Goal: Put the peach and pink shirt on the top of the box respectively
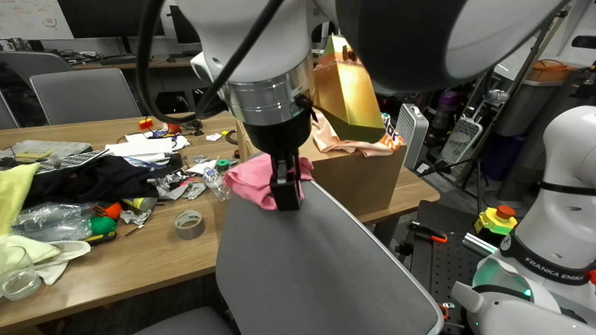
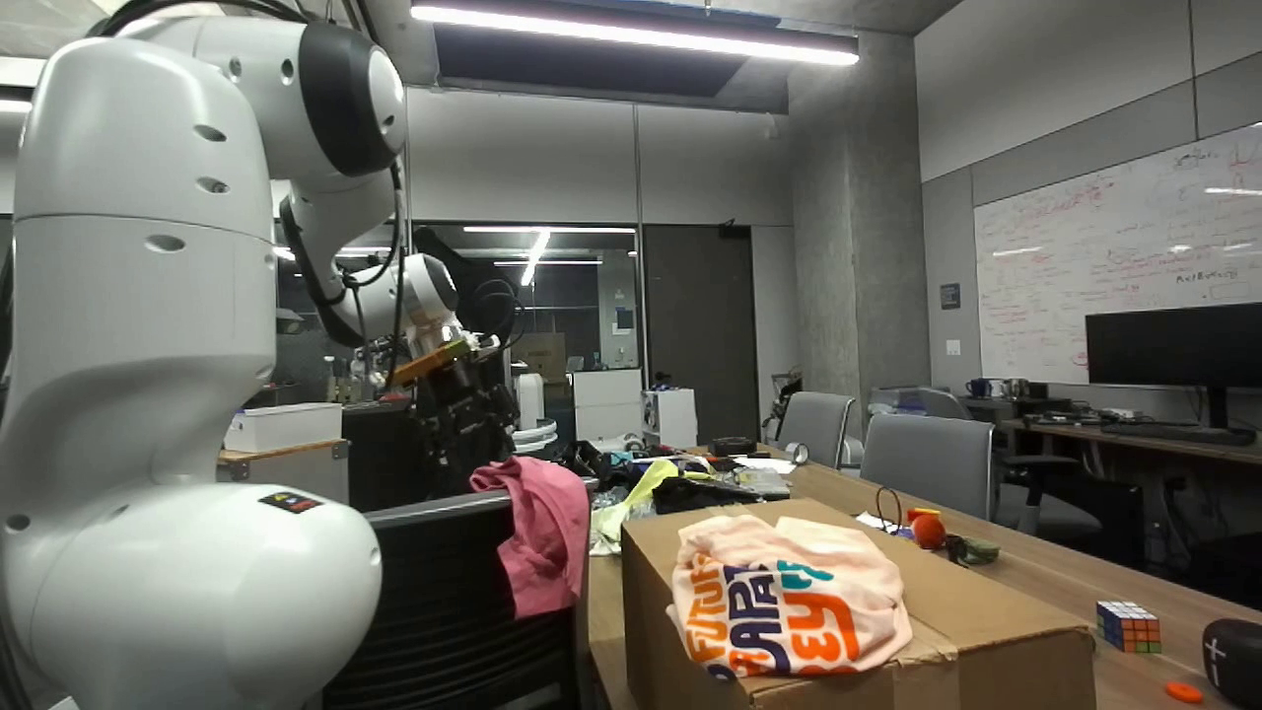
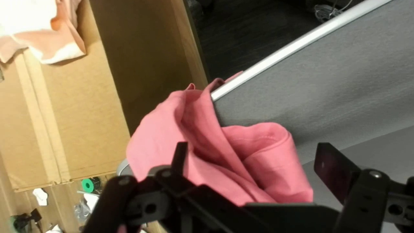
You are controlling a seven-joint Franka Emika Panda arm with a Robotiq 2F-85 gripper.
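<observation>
The pink shirt point(image 3: 223, 168) hangs over the top corner of a grey chair back; it also shows in both exterior views point(image 1: 249, 181) point(image 2: 544, 537). My gripper point(image 3: 252, 147) is open, its fingers wide apart, with pink folds in view between and beyond them. In an exterior view the gripper point(image 1: 286, 197) overlaps the shirt; whether it touches the cloth I cannot tell. The peach shirt point(image 2: 789, 597) with coloured lettering lies crumpled on top of the cardboard box point(image 2: 996, 616). The box point(image 3: 93, 129) stands beside the chair, and the peach shirt point(image 3: 61, 45) shows at the wrist view's upper left.
The grey chair back point(image 1: 321, 260) stands between the camera and the box, its metal rim point(image 3: 291, 48) running up to the shirt. The wooden table point(image 1: 153, 251) holds tape point(image 1: 189, 224), a bottle point(image 1: 215, 182), a black cloth point(image 1: 93, 179) and other clutter.
</observation>
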